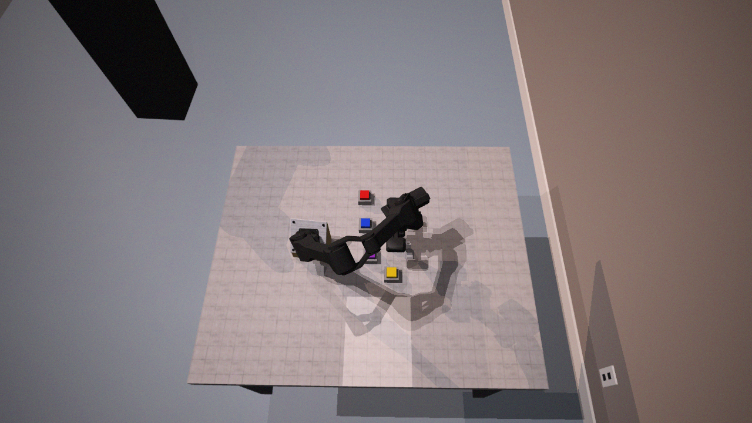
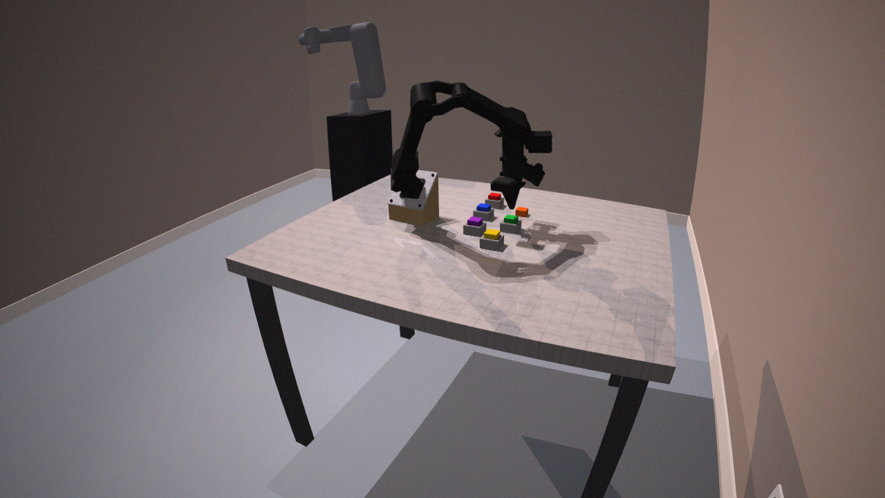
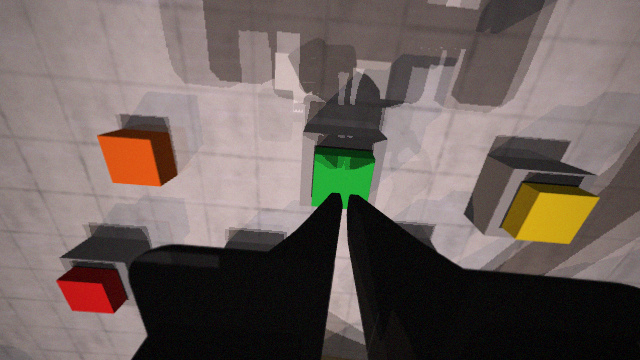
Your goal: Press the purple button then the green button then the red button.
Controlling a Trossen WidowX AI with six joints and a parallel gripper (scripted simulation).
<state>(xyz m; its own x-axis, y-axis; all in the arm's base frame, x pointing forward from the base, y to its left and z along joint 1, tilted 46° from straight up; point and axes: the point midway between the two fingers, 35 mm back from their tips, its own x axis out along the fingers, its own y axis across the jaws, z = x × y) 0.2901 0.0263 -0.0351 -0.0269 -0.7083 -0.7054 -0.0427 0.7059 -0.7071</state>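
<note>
- Gripper [image 3: 345, 197] closed on nothing, its two black fingers drawn together to a thin slit and pointing down.
- In the wrist view, tips poised over the near edge of the green button [image 3: 343, 172], at 12 o'clock from the fingers (contact with the cap impossible to judge from here).
- From the exterior view, gripper [image 2: 511, 201] hanging above the green button [image 2: 510, 219], with a visible gap between tip and cap.
- Orange block [image 3: 136, 156] at 9 o'clock from the green button, well apart, lying bare on the table [image 3: 50, 75] without a grey housing.
- Red button [image 3: 91, 289] at 8 o'clock in the wrist view, partly behind the gripper body; seen in the top view at [image 1: 364, 194].
- Yellow button [image 3: 549, 212] at 3 o'clock from the green one, in its grey housing.
- Purple button [image 2: 474, 220] near the arm's base side of the cluster, mostly hidden under the forearm in the top view.
- Blue button [image 1: 365, 222] between red and purple, beside the black arm [image 1: 368, 239].
- Arm base [image 2: 413, 201] mounted on a wedge towards the table's left side.
</note>
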